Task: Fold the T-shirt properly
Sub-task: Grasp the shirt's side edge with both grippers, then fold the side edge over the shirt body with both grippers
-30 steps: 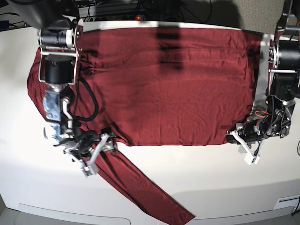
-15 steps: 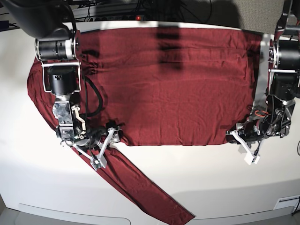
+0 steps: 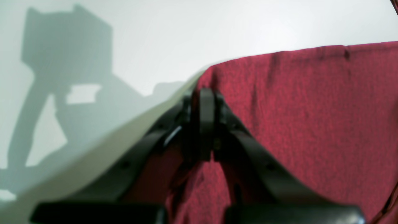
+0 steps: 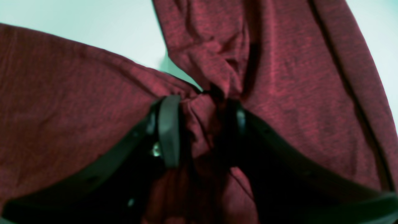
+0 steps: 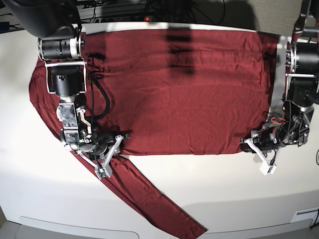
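Base view shows the large dark red long-sleeved T-shirt of thin wrinkly jersey (image 5: 179, 89) spread flat across the white table (image 5: 234, 189), its body filling the upper middle of the surface and one long sleeve (image 5: 149, 199) trailing from the lower-left corner of the body toward 5 o'clock, ending near the table's front edge. The right tool (image 5: 113, 152) sits at about 8 o'clock from the shirt's centre, right where that sleeve meets the body, its black fingers angled down across the fabric. In the right wrist view a bunched ridge of the maroon cloth (image 4: 199, 124) stands between the two black fingers (image 4: 169, 130), which are drawn in on either side of it with a gap remaining; whether they truly pinch the fold I cannot tell. The left tool (image 5: 263, 158) lies at about 4 o'clock from the shirt's centre, at the lower-right corner of the body. The left wrist view shows its dark fingers (image 3: 206, 121) pressed together, clamping the corner edge of the shirt (image 3: 304, 124), with bare table (image 3: 155, 46) and the arm's shadow beyond
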You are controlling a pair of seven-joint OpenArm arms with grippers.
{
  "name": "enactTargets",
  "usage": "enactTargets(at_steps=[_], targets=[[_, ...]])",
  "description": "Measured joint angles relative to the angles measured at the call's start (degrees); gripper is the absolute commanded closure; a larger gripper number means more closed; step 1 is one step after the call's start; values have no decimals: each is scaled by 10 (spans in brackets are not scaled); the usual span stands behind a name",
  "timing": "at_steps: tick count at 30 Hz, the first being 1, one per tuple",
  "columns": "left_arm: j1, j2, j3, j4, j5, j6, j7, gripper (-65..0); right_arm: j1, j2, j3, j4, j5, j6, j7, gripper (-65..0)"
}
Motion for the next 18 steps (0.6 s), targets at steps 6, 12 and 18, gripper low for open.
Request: enactTargets(at_steps=[6,12,18], targets=[[1,0,0,-1,4,0,-35,0,5,0,0,5,14,-4,-7,0],[0,0,0,0,4,0,-69,0,3,1,0,43,12,-2,-24,0],[0,-13,0,28,5,0,-40,0,4,5,-2,116,14,-1,-54,0]])
